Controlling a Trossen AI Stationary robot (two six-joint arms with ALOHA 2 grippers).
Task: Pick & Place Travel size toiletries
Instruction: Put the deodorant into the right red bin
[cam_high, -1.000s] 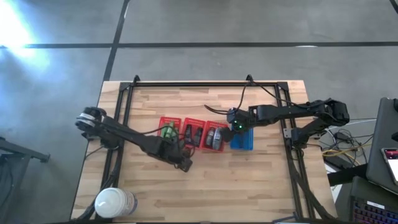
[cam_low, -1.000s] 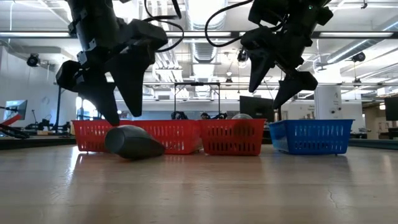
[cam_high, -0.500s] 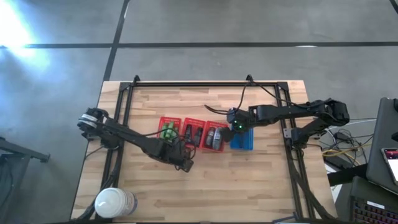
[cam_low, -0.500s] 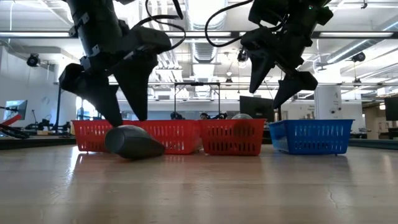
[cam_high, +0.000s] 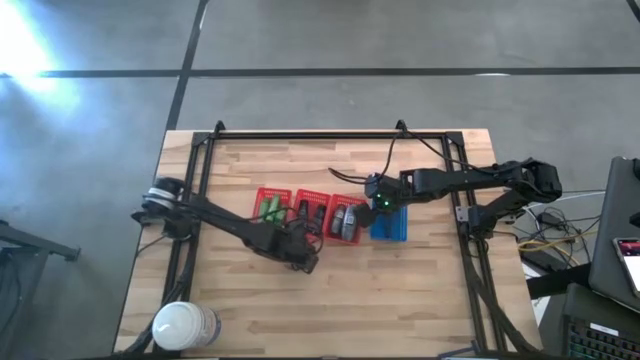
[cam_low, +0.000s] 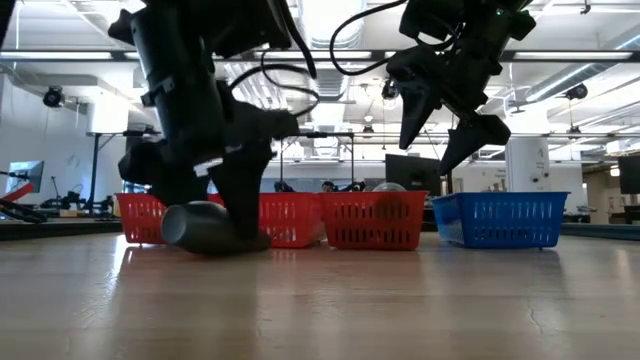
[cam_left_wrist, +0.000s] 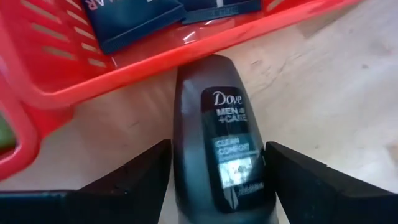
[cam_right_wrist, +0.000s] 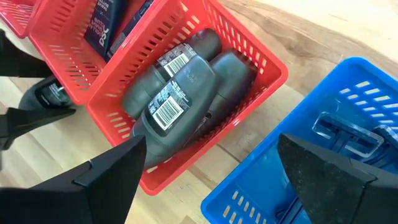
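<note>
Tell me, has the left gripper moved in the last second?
Yes. The left gripper has slid rightward along the red baskets and now straddles the grey bottle.

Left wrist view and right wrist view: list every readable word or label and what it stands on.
"Dove MEN+CARE": dark grey bottle lying on the table.
"CLEAN COMFORT": same bottle, lower on the label; finer print below is blurred.
Dark blue packets in the red basket: lettering cut off.
Barcodes on grey bottles: digits too small.

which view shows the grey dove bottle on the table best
The left wrist view: the Dove bottle fills the frame, label readable, lying between the open left gripper fingers beside a red basket. The low view shows its side, partly hidden; the high view hides it under the arm.
</note>
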